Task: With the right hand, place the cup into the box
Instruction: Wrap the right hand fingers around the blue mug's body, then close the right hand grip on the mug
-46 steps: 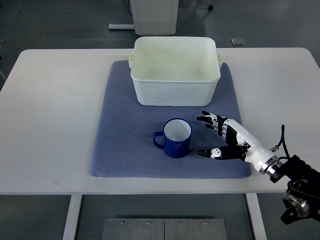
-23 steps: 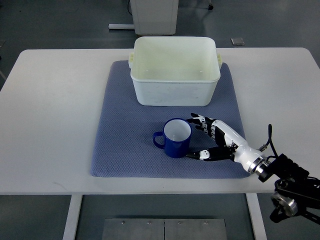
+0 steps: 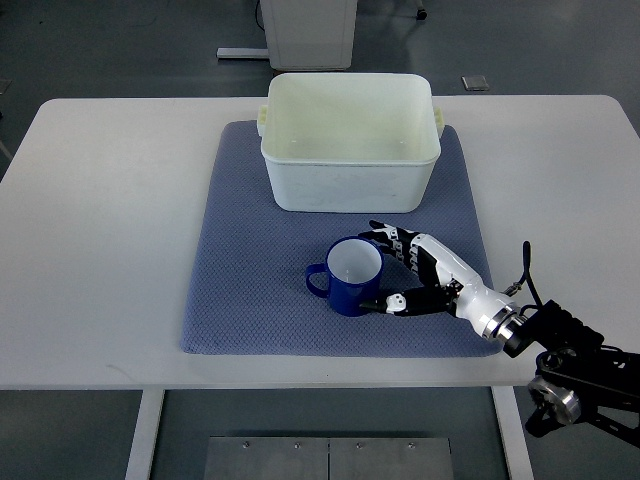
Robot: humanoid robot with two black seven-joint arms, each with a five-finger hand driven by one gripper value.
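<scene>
A blue cup (image 3: 346, 276) with a white inside stands upright on the blue mat (image 3: 250, 280), its handle pointing left. Behind it on the mat sits the white box (image 3: 350, 140), open at the top with nothing in it. My right hand (image 3: 385, 268) comes in from the lower right and lies against the cup's right side. Its fingers (image 3: 388, 236) are spread around the far side of the cup and the thumb (image 3: 392, 302) is at the near side. The hand is open, with no firm grasp visible. The left arm is out of view.
The mat lies on a white table (image 3: 100, 220). The right forearm and its dark wrist housing (image 3: 570, 370) hang over the table's front right edge. A white cabinet base (image 3: 310, 30) stands on the floor beyond the table.
My right hand has slid left across the mat, from a short way off the cup to right against its side. The cup and the box have stayed put.
</scene>
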